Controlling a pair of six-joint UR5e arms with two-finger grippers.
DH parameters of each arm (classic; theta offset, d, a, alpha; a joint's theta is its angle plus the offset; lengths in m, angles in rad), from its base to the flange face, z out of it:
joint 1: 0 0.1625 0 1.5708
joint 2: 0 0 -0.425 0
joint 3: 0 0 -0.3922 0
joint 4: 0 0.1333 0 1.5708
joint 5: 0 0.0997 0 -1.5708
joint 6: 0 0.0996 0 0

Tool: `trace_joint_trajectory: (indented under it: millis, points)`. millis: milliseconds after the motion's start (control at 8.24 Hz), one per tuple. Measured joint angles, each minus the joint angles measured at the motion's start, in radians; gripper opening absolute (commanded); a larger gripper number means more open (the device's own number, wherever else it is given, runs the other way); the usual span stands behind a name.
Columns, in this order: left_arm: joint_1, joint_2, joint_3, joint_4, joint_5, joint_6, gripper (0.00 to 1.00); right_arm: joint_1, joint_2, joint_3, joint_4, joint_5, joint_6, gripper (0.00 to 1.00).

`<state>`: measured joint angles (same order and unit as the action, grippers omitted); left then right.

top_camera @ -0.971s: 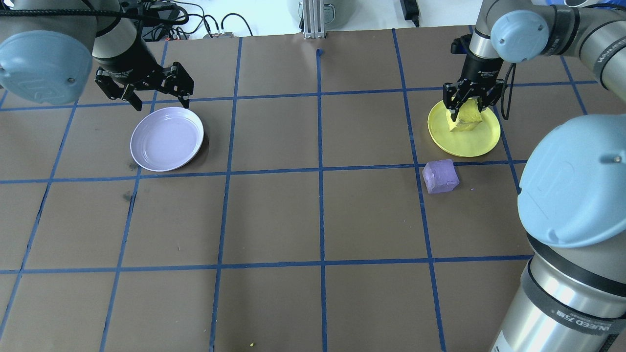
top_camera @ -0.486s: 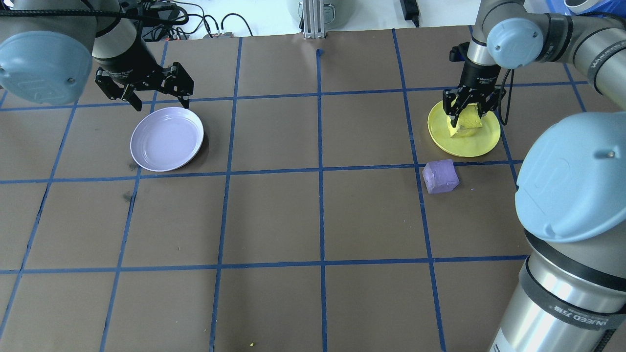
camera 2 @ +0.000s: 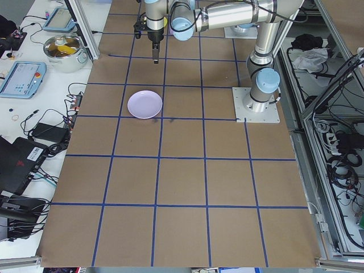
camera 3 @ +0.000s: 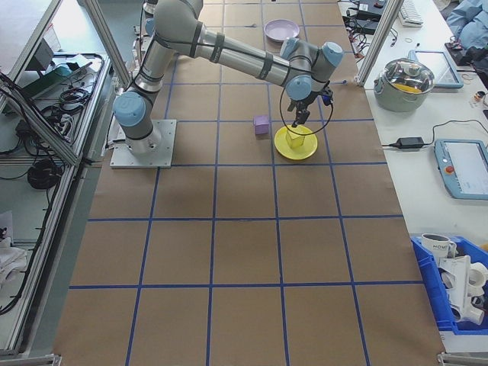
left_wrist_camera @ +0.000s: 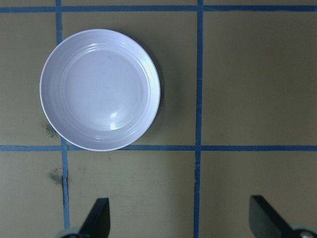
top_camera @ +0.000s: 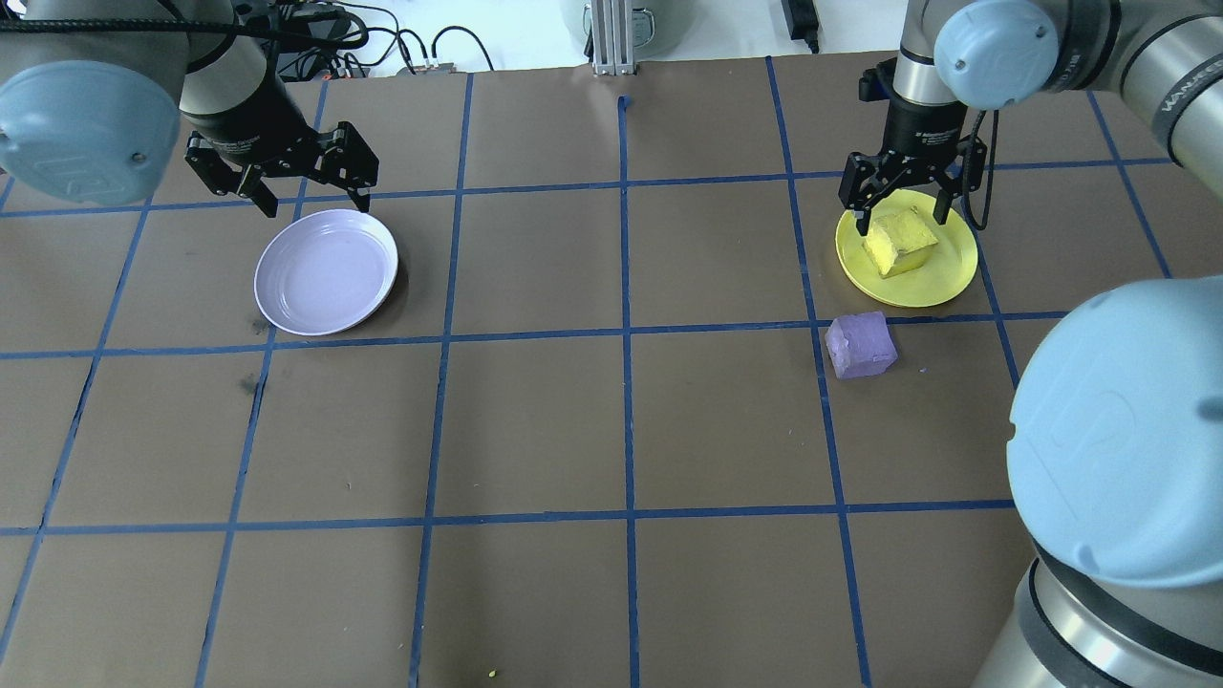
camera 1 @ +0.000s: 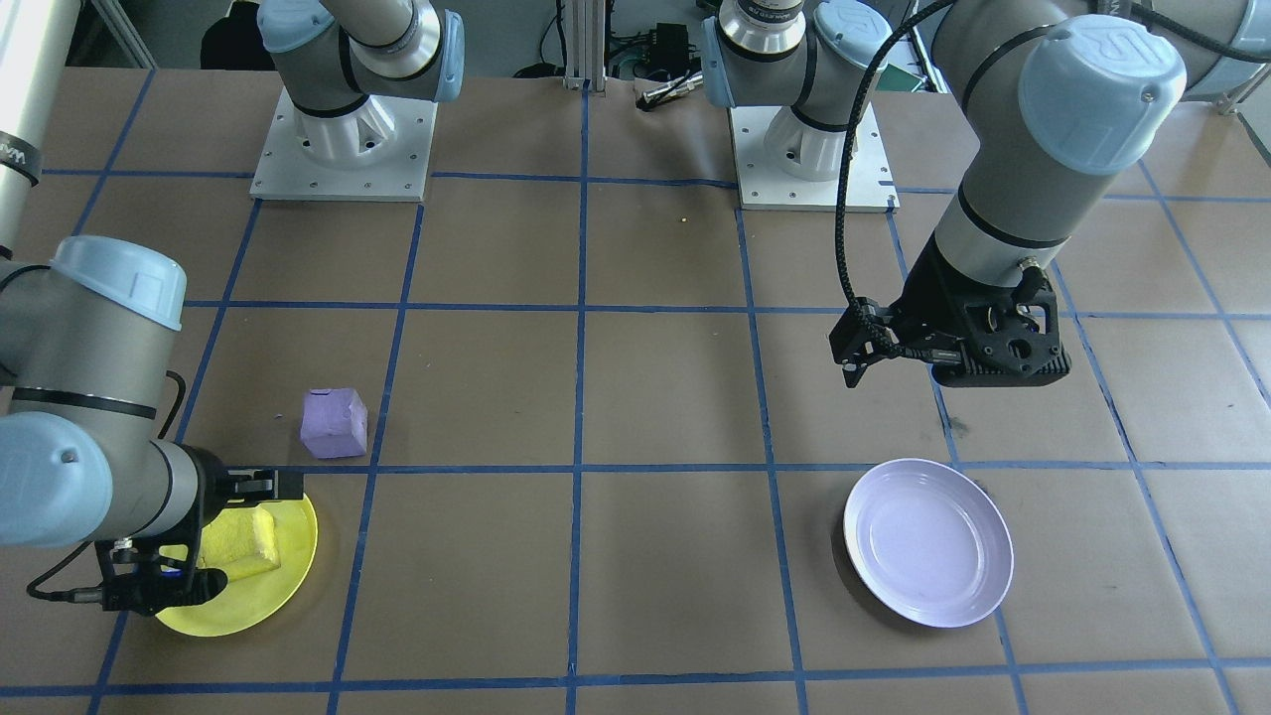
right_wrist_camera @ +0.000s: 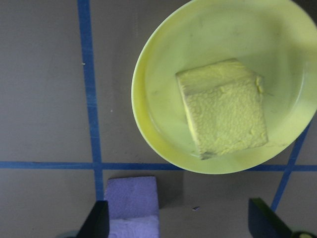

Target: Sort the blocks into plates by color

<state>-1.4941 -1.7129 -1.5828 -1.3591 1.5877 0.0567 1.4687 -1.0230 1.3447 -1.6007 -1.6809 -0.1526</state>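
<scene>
The yellow block (top_camera: 900,244) lies flat in the yellow plate (top_camera: 932,287) at the far right, and the right wrist view shows that block (right_wrist_camera: 223,106) free of any finger. My right gripper (top_camera: 903,205) hovers open just above it. The purple block (top_camera: 861,345) sits on the table just outside that plate's near rim, and it also shows at the bottom of the right wrist view (right_wrist_camera: 131,203). At the far left, the lavender plate (top_camera: 326,271) holds nothing. My left gripper (top_camera: 313,203) hangs open over its far edge.
Blue tape lines grid the brown table. Cables and a metal post (top_camera: 611,38) line the far edge. The two arm bases (camera 1: 343,149) stand at the robot's side of the table. A pot (camera 3: 412,80) and tablets lie off the table.
My right gripper has opened, let go of the yellow block and risen a little toward the far edge. The block now rests in the yellow plate. The left arm has not moved.
</scene>
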Motion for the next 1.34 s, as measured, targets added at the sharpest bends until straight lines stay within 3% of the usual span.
trace_joint_trajectory:
  millis: [243, 364, 729, 971, 1336]
  points:
    - [0.000, 0.000, 0.000, 0.000, 0.000, 0.000, 1.00, 0.079, -0.048, 0.043, 0.039, 0.006, 0.080, 0.99]
    - [0.000, 0.000, 0.000, 0.000, 0.000, 0.000, 1.00, 0.097, -0.074, 0.103, 0.011, 0.007, 0.088, 1.00]
    - [0.000, 0.001, 0.000, 0.000, 0.000, 0.000, 1.00, 0.098, -0.147, 0.338, -0.251, -0.008, 0.003, 1.00]
    - [0.000, 0.000, 0.000, 0.000, 0.000, 0.000, 1.00, 0.092, -0.159, 0.387, -0.309, -0.033, -0.031, 1.00]
    - [0.000, 0.001, 0.000, 0.000, 0.000, 0.000, 1.00, 0.090, -0.162, 0.420, -0.307, -0.087, -0.043, 1.00]
